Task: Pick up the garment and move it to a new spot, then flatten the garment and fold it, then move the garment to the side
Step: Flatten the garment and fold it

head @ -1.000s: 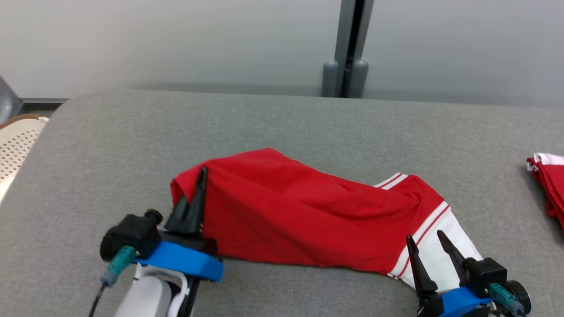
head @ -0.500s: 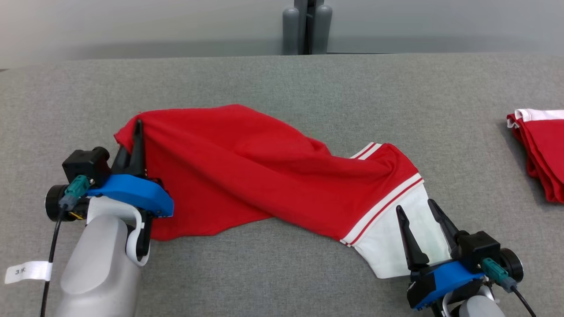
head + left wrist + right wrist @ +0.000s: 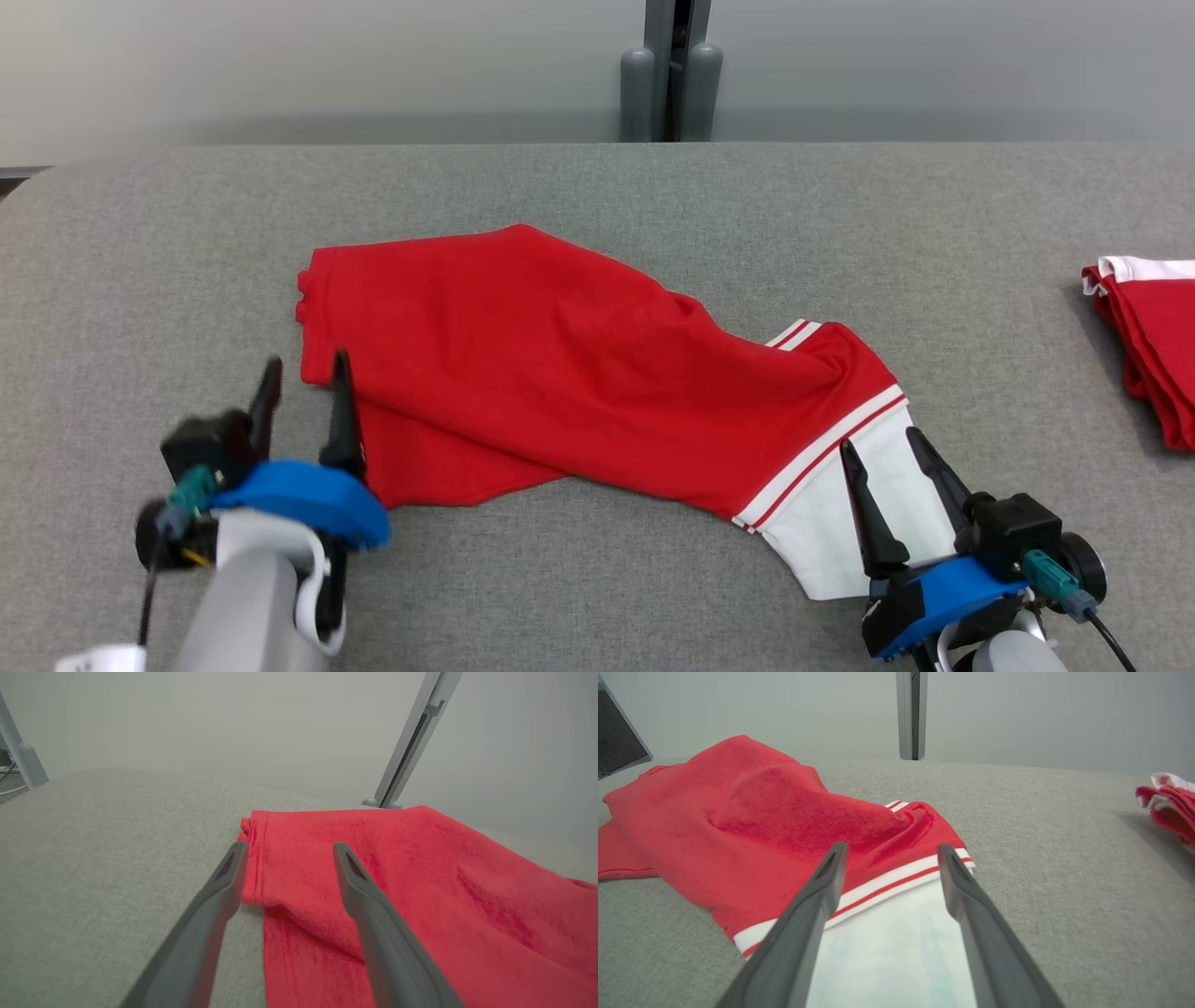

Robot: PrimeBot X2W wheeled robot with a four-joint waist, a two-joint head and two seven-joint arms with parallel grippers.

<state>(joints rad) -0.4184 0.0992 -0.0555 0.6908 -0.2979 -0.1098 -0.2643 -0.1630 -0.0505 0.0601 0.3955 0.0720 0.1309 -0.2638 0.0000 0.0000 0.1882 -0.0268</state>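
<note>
Garment spread across worktop, long axis far left to near right. Left gripper wide apart, empty, at its left hem; right gripper likewise, empty, over white near-right end.

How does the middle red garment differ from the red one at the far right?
The spread red garment lies open and wrinkled; the folded red garment sits layered at the right edge. The first shows a broad white panel, the second thin white trim. Both are red.
</note>
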